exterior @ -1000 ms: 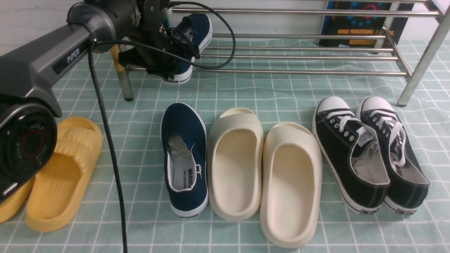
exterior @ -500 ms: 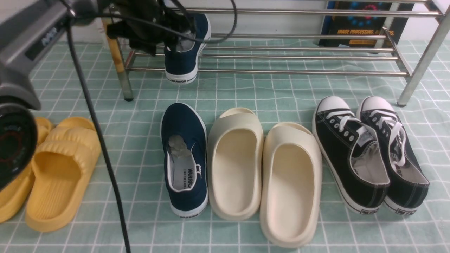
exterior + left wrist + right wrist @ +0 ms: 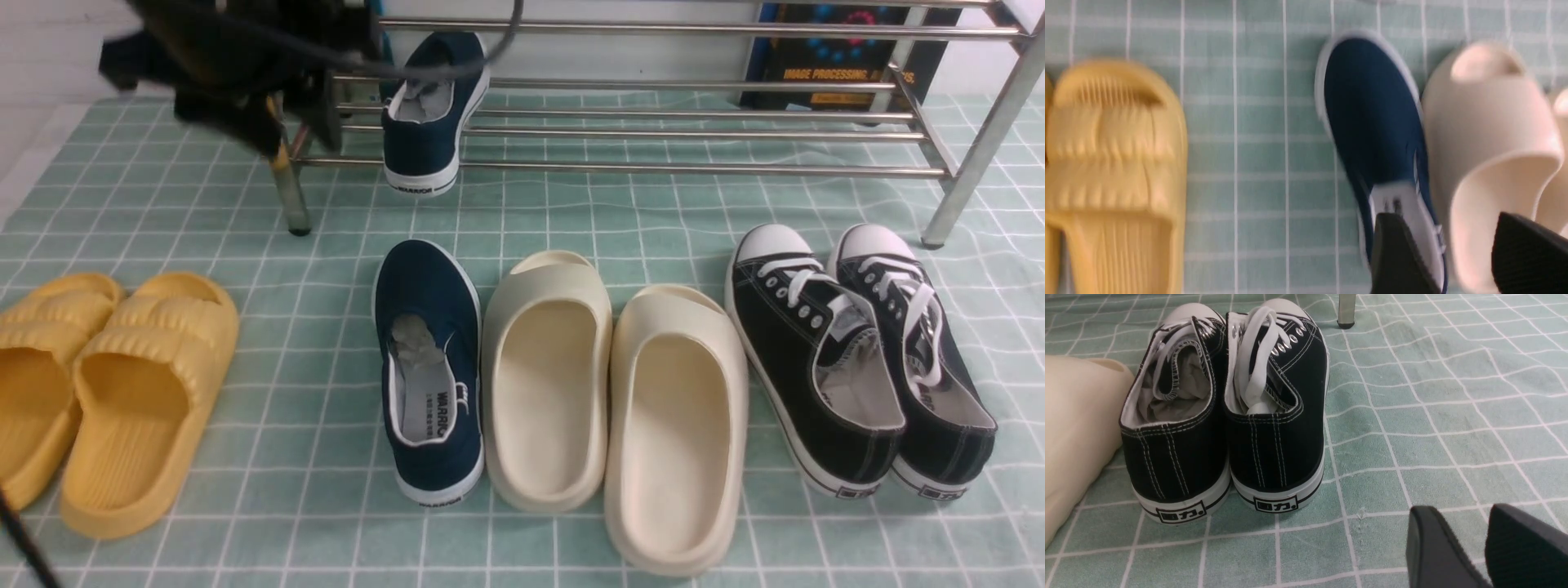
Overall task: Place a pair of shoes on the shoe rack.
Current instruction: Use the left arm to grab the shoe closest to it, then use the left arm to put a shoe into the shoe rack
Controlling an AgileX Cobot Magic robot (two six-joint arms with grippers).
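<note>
A green checked cloth (image 3: 637,220) lies before a white wall (image 3: 49,49). One navy shoe (image 3: 429,139) rests on the shoe rack (image 3: 694,169) (heel overhanging), and the second navy shoe (image 3: 429,327) lies on the cloth. The left gripper (image 3: 1447,220), earlier at the racked shoe, has withdrawn, its fingers spread and empty. The right gripper (image 3: 1466,512) gapes empty.

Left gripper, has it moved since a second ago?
Yes. The left gripper has pulled left, off the racked navy slip-on, to the shoe rack's left leg.

- Navy canvas slip-on shoe (image 3: 424,122) sits on the silver metal-tube shoe rack (image 3: 694,169), just right of the left gripper (image 3: 1447,228).
- Second navy slip-on (image 3: 429,367) lies on the green checked cloth (image 3: 326,245), nearer the robot than that gripper.
</note>
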